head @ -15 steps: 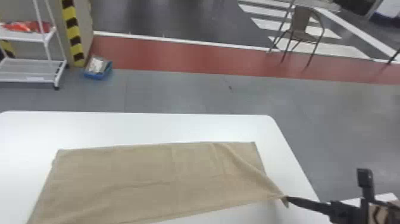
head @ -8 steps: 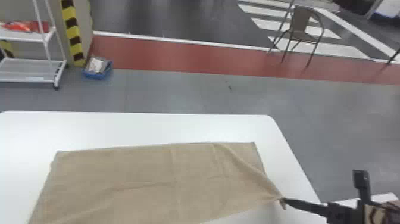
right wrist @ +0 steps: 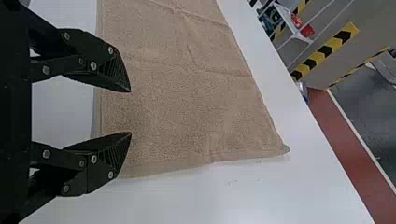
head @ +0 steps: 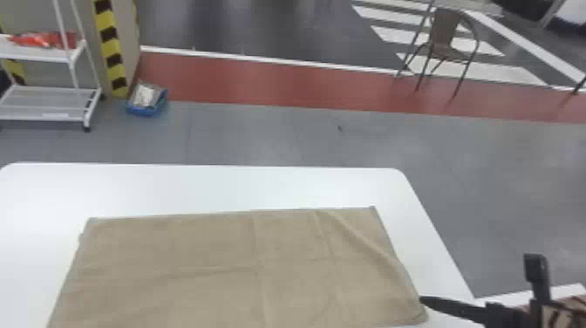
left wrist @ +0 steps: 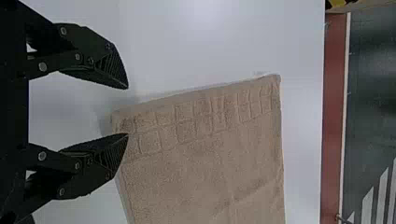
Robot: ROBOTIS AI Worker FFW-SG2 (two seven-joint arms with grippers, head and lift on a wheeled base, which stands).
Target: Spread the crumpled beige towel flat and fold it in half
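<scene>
The head view crops the near side of my towel point(head: 209, 270), spread out with shallow creases. It lies just past the tips of my left gripper point(left wrist: 127, 111) and right gripper point(head: 478, 279), both well open and empty.

The bench point(head: 218, 187) had a smooth white top with rounded far corners, and its right edge slanted outward toward the near side. On it lay the beige towel point(head: 196, 248), spread mostly flat, its far edge running roughly along the bench's far edge with a strip of white between. Low creases crossed the towel's middle, and a soft ridge slanted from its far edge toward the near right corner. Woven squares banded its left end.
</scene>
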